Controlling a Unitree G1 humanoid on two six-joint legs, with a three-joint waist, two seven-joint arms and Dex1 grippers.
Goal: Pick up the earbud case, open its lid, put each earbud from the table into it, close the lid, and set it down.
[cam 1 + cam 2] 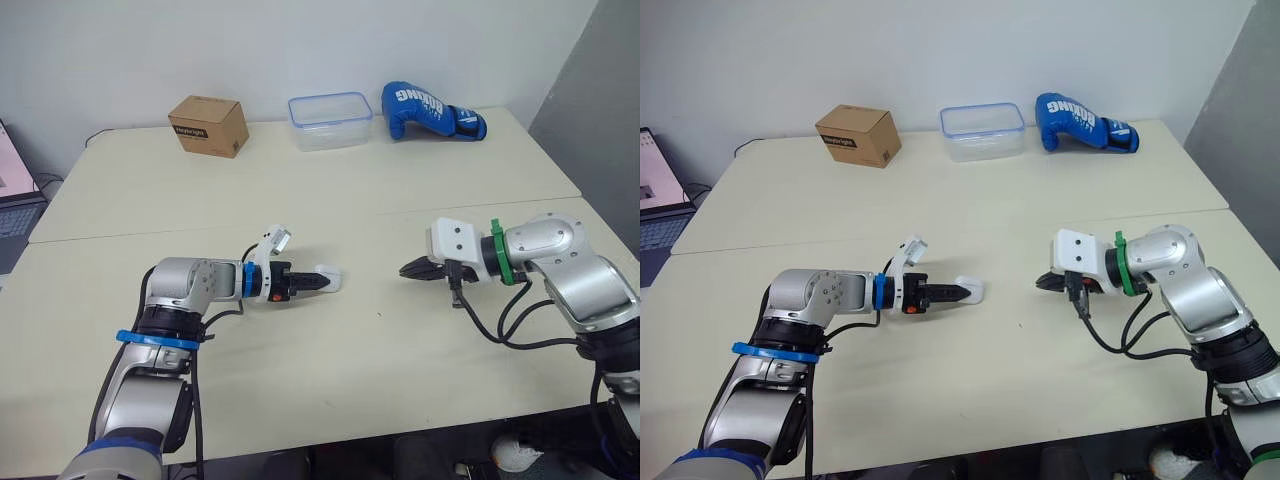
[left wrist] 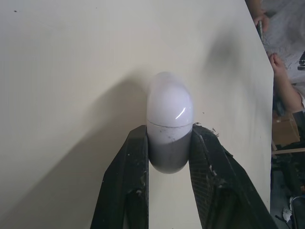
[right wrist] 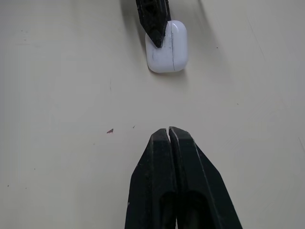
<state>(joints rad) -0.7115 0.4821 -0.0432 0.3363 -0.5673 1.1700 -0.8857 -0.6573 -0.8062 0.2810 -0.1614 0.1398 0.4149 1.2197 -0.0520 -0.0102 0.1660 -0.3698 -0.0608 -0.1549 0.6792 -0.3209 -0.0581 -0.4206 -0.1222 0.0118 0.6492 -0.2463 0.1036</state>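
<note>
Cream counter [image 1: 400,200], with a cardboard box [image 1: 209,125], a clear tub [image 1: 330,121] and a blue boxing glove [image 1: 432,111] along the far edge.

Step in hand: set-down. Left gripper [image 1: 318,282] has its fingers clamped on the lower half of the earbud case [image 2: 170,109], near mid-counter. Lid shut, seam just clear of the fingertips. Lifted or resting on the counter: hard to tell.

Right gripper [image 3: 169,131] faces the case, well apart, fingers pressed together and empty.

Next, likely: left fingers let go of the case on the counter and back off.

Earbud case [image 2: 169,112]: glossy, smooth white plastic. Table [image 1: 400,200]: matt, smooth. Box [image 1: 208,125]: matt cardbd. Tub [image 1: 330,135]: clear plastic.
</note>
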